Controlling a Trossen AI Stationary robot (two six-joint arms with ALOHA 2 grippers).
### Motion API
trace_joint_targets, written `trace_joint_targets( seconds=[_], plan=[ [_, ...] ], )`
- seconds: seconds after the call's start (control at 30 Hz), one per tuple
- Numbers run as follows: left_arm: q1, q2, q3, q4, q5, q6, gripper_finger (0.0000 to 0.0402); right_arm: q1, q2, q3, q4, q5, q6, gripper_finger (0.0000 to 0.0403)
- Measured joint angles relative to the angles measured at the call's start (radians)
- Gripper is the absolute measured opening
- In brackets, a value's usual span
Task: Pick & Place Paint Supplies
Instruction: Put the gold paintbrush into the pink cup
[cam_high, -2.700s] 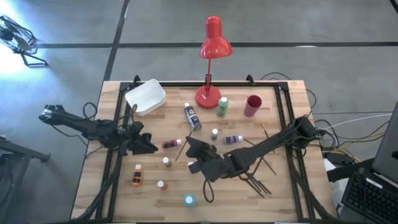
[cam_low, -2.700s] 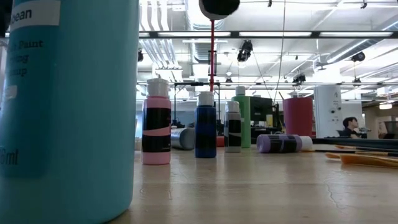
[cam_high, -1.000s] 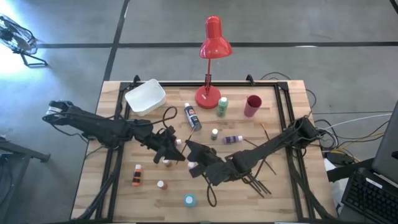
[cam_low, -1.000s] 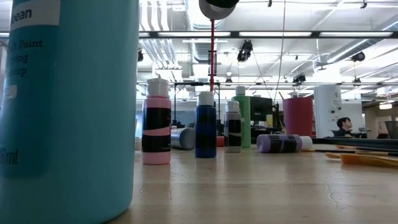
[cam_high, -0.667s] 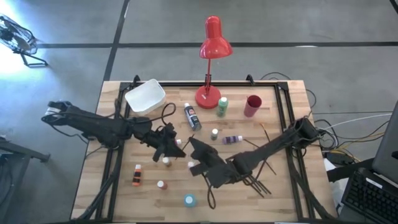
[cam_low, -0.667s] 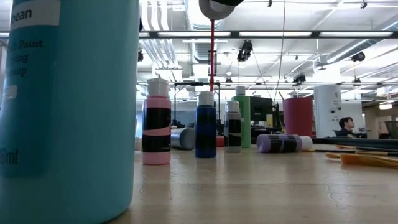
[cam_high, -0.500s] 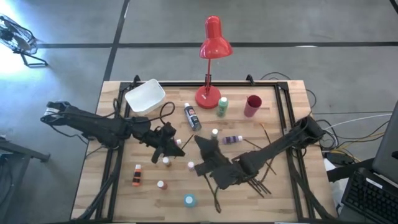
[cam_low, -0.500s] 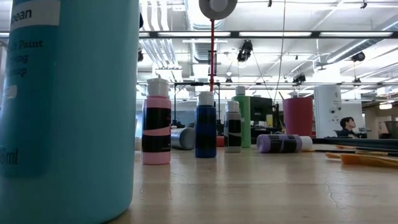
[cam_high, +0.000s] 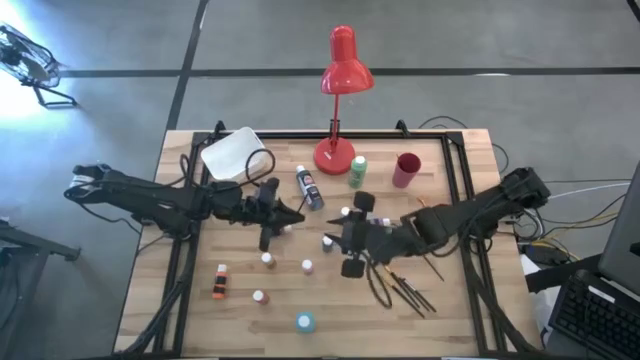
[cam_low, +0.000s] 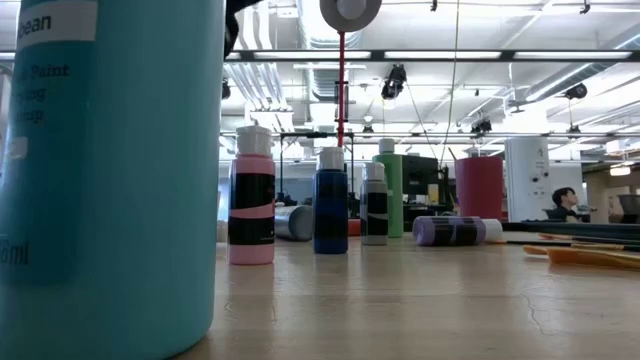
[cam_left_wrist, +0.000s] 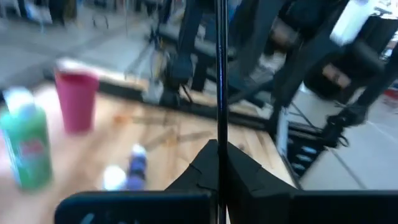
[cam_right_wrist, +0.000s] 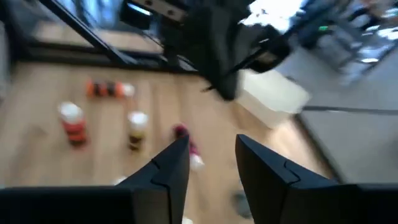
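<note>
My left gripper (cam_high: 288, 215) is above the table's middle left, pointing level toward the right edge and shut on a thin paintbrush (cam_left_wrist: 221, 68). My right gripper (cam_high: 335, 240) hangs open above the middle of the table with nothing between its fingers (cam_right_wrist: 211, 146). Small paint bottles stand or lie on the wood: a green one (cam_high: 357, 170), a dark one on its side (cam_high: 308, 187), an orange one on its side (cam_high: 219, 282), a teal one (cam_high: 304, 321) and several white-capped ones (cam_high: 268, 260) (cam_high: 307, 266). More brushes (cam_high: 405, 290) lie under the right arm. My left gripper pinches the paintbrush's thin shaft (cam_left_wrist: 221, 140) between its two shut fingers. The fingers come level and lie across the brush, which sticks out well beyond them. The brush is lifted clear of the table.
A white bin (cam_high: 232, 155) sits at the far left corner. At the far edge stand a red desk lamp (cam_high: 333, 155) and a red cup (cam_high: 406, 170). Black rails (cam_high: 180, 250) run along both sides of the table. The low view shows pink (cam_low: 251, 200) and blue (cam_low: 330, 205) bottles.
My right gripper has moved a little toward the table's right edge while rolling about its own line. My left gripper has shifted a little toward the far edge and rolled, shutting on the brush.
</note>
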Motion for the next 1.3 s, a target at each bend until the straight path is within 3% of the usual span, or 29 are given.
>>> trace_joint_targets(
  seconds=[0.2,0.37,0.43,0.63,0.93,1.3],
  plan=[
    [-0.002,-0.001,0.000,0.073,0.007,0.119,0.0007,-0.046,-0.134,-0.254,0.456,-0.073,-0.023,0.0118],
    [-0.001,-0.001,0.000,0.100,0.006,0.203,0.0007,-0.099,-0.216,-0.469,1.014,-0.275,-0.068,0.0137],
    [-0.001,-0.001,0.000,0.122,0.006,0.245,0.0007,-0.128,-0.222,-0.515,1.112,-0.309,-0.059,0.0147],
    [0.004,0.021,0.001,0.148,0.007,0.287,0.0007,-0.191,-0.189,-0.500,1.106,-0.373,0.015,0.0175],
    [0.004,0.042,0.003,0.152,0.008,0.291,0.0007,-0.192,-0.093,-0.332,1.018,-0.398,-0.062,0.0203],
    [0.004,0.034,0.004,0.155,0.015,0.289,0.0007,-0.192,0.002,-0.173,0.896,-0.388,-0.128,0.0179]
  ],
)
